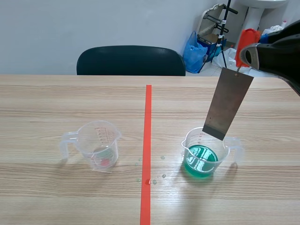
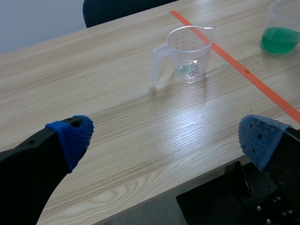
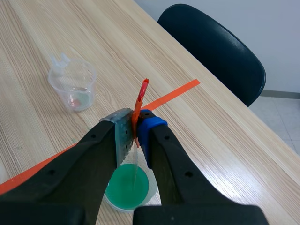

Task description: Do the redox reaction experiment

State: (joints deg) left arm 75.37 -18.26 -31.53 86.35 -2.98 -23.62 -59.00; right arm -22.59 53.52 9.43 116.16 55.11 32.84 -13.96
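A grey metal sheet (image 1: 228, 103) hangs tilted from a red clip (image 1: 246, 42), and my right gripper (image 1: 248, 54) is shut on that clip. The sheet's lower edge is about level with the rim of a clear beaker of green liquid (image 1: 205, 152), right of the tape line. In the right wrist view the red clip (image 3: 140, 96) is pinched in my right gripper (image 3: 136, 126), directly above the green beaker (image 3: 126, 190). A second clear beaker (image 1: 97, 144), nearly empty, stands left of the line. My left gripper (image 2: 166, 136) is open near the table's front edge, well short of that beaker (image 2: 190, 54).
Small droplets (image 1: 151, 180) lie on the table beside the orange tape line (image 1: 147, 140). A dark chair (image 1: 131, 61) stands behind the far table edge, with bags and a stand beyond it at the back right.
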